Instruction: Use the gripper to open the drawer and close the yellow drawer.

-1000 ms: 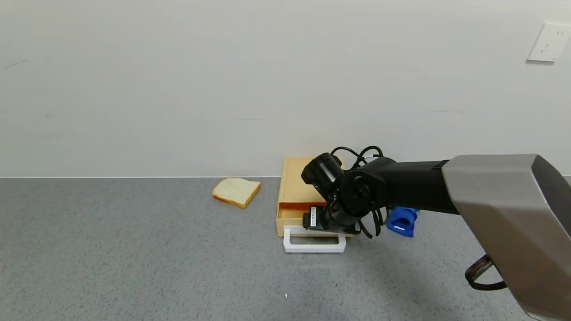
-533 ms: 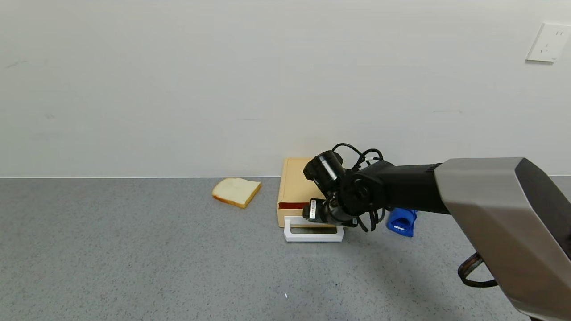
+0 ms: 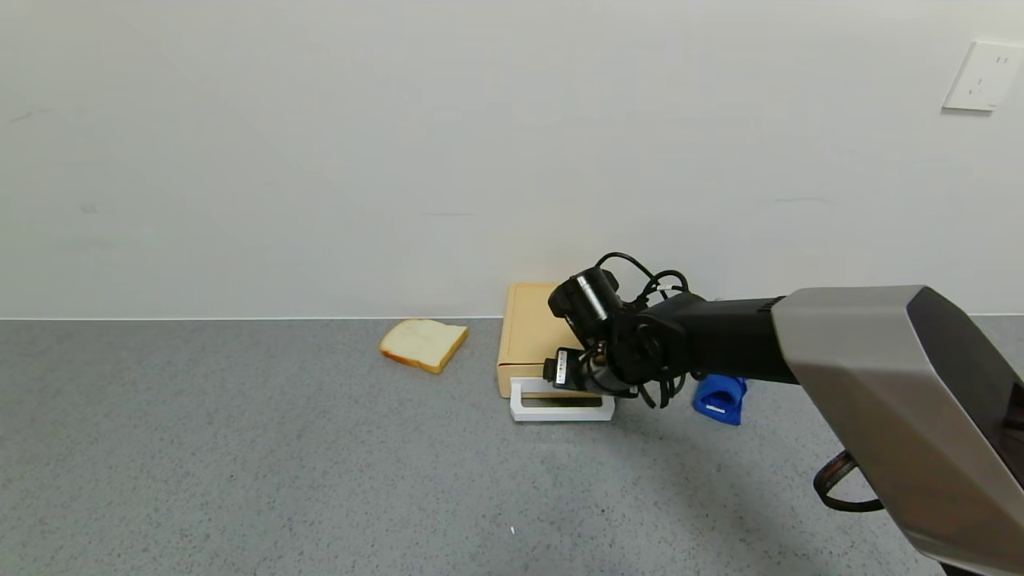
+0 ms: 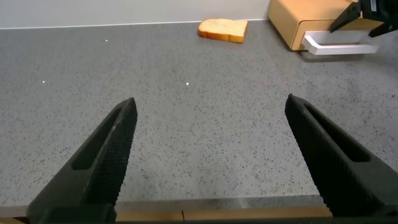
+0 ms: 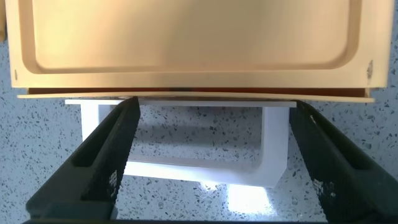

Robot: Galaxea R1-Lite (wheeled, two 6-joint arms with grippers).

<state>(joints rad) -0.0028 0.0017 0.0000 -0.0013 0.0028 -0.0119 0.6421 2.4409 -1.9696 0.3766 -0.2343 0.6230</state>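
Note:
The pale yellow drawer box (image 3: 526, 332) stands against the back wall, its drawer pushed in almost flush, its white loop handle (image 3: 562, 408) sticking out toward me. My right gripper (image 3: 570, 376) is low at the drawer front, open, its fingers spread over the handle (image 5: 273, 152) without clasping it. In the right wrist view the gripper (image 5: 216, 106) sits right at the drawer box's (image 5: 186, 37) front edge. My left gripper (image 4: 209, 102) is open and empty, parked over bare table far from the drawer (image 4: 297, 25).
A slice of bread (image 3: 422, 342) lies left of the drawer near the wall. A small blue object (image 3: 720, 398) lies on the table right of the drawer, under my right arm. A wall socket (image 3: 982, 76) is high on the right.
My right gripper has moved toward the wall and pushed the drawer in; the open gap in the box has closed up and the handle now lies closer to the box.

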